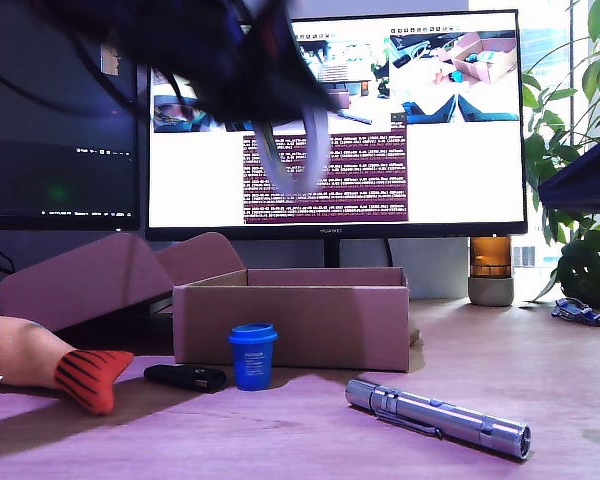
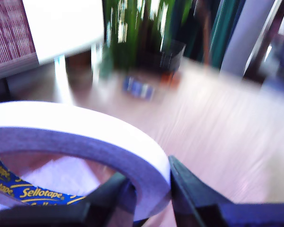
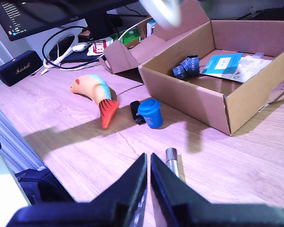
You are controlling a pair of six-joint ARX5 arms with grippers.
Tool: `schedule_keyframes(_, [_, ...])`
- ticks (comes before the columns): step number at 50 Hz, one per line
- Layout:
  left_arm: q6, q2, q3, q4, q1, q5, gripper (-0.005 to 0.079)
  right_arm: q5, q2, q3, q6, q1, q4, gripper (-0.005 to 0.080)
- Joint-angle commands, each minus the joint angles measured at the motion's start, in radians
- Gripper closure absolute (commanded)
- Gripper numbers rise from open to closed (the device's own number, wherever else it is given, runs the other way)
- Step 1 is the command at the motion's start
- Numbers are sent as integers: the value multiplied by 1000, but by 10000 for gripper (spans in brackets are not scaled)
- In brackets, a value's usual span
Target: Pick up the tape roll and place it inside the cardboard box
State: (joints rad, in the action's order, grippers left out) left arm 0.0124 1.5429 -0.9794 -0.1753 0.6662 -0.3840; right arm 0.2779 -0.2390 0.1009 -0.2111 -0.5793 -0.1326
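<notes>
Exterior view first, left to right, with the low brown cardboard box (image 1: 295, 325) as the landmark. Off the box's left side in this view lies an orange fish-shaped soft toy (image 1: 50, 365). Next come a small black oblong object (image 1: 185, 377) and a blue lidded plastic cup (image 1: 253, 355) in front of the box's front wall. A silver metal flashlight (image 1: 437, 417) lies nearer the camera, off the box's right front corner. High above the box, against the wide monitor (image 1: 335, 120), a blurred dark arm carries the large white tape roll (image 1: 298, 150).

In the first wrist view, my first gripper (image 2: 149, 191) has its fingers clamped on the tape roll's (image 2: 80, 142) white band, one finger inside the hollow centre, one outside. My second gripper (image 3: 149, 165) hovers near the flashlight (image 3: 174, 161), well in front of the box (image 3: 213, 71), fingers almost together and empty.

The roll is aloft and not yet in the box, and I judge this to be the carry. The pinch looks narrow, taking only one edge of the ring, so a quick swing could twist the roll loose. Released too high, it might bounce or roll over the low wall. Descending off-centre could catch the rim or the rounded brown flaps (image 3: 132, 52) behind.
</notes>
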Motion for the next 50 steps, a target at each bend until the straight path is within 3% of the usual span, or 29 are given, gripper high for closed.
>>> schedule_keyframes(1, [-31,30,-70,23,0,0,763,-1,0,-7,2,-5,8,763])
schedule_keyframes(20, [-146,309,-445,470,-10,3,763,-1,0,-7,3,-5,8,763])
schedule_keyframes(30, [-203,437,-623,686,-12,55,763,-1,0,-7,2,-5,8,763])
schedule_keyframes(50, [-230,525,-675,763,-19,80,758,-1,0,-7,2,-5,8,763])
